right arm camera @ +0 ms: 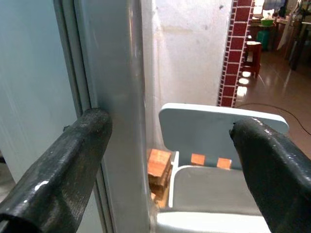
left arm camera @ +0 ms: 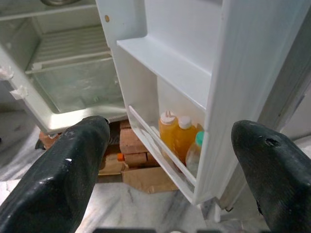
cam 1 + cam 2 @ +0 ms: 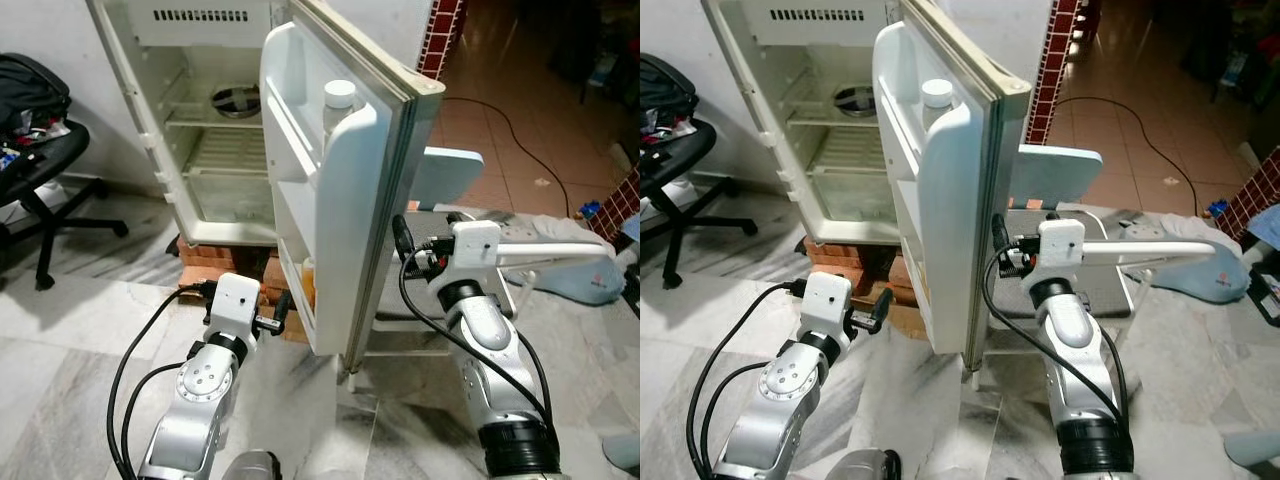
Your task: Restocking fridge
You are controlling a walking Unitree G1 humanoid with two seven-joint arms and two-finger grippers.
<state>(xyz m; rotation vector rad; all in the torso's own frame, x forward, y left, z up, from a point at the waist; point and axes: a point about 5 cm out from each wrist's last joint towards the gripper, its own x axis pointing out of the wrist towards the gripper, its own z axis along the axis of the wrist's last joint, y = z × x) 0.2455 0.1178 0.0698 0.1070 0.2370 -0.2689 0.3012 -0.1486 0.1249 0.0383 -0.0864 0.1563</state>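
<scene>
the small white fridge (image 3: 215,130) stands on red bricks (image 3: 215,262) against the wall, and its door (image 3: 345,200) is swung wide open toward the robot. inside the fridge the wire shelves (image 3: 225,150) are almost bare, with a metal bowl (image 3: 236,100) on the upper one and a clear drawer at the bottom.

the door has shelves on its inner side. in the top door shelf stands a white bottle (image 3: 339,100) with a white cap. in the lowest door shelf stand two orange bottles (image 2: 176,137) side by side, and a clear bottle with a green cap (image 2: 196,151) just beside them.

behind the door is a light blue plastic chair (image 3: 445,175). a black office chair (image 3: 35,165) with clutter on it stands well apart at the robot's left. the floor (image 3: 80,340) is grey marble tile.

the right gripper (image 1: 170,160) is at the outer edge of the door, its fingers spread apart, with one finger (image 1: 63,170) touching the edge and the other out in front of the blue chair. the left gripper (image 2: 170,170) is low before the inner side of the door, near the lowest shelf, and its fingers are also wide apart and hold nothing.
</scene>
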